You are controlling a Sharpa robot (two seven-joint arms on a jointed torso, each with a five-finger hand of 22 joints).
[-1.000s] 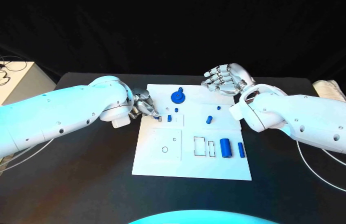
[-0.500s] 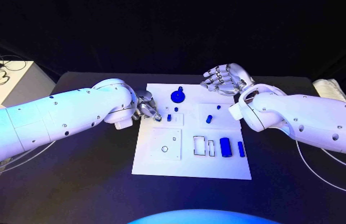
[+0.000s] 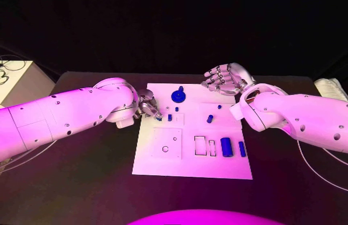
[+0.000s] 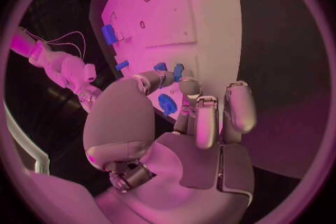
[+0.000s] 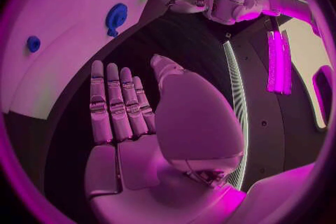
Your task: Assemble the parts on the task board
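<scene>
The white task board (image 3: 192, 159) lies in the middle of the black table (image 3: 87, 185), its long sides running away from the robot. The left hand (image 3: 149, 108) sits at the board's left edge, and the left wrist view shows a small blue part (image 4: 178, 71) pinched between its fingertips (image 4: 187, 86) (thumb and one finger meet on it, the others held apart), the part's long axis roughly upright against the board. The right hand (image 3: 226, 79) hovers over the table just beyond the board's far right corner, holding nothing, its fingers (image 5: 115, 103) straight and side by side. A round blue disc with a knob (image 3: 179, 96) stands near the board's far edge. A short blue peg (image 3: 209, 118) lies right of centre, tilted slightly off the board's long direction. Near the right edge a blue cylinder (image 3: 227, 147) and a slimmer blue bar (image 3: 242, 149) lie side by side, both with their long axes pointing away from the robot, beside two empty rectangular recesses (image 3: 205, 147).
</scene>
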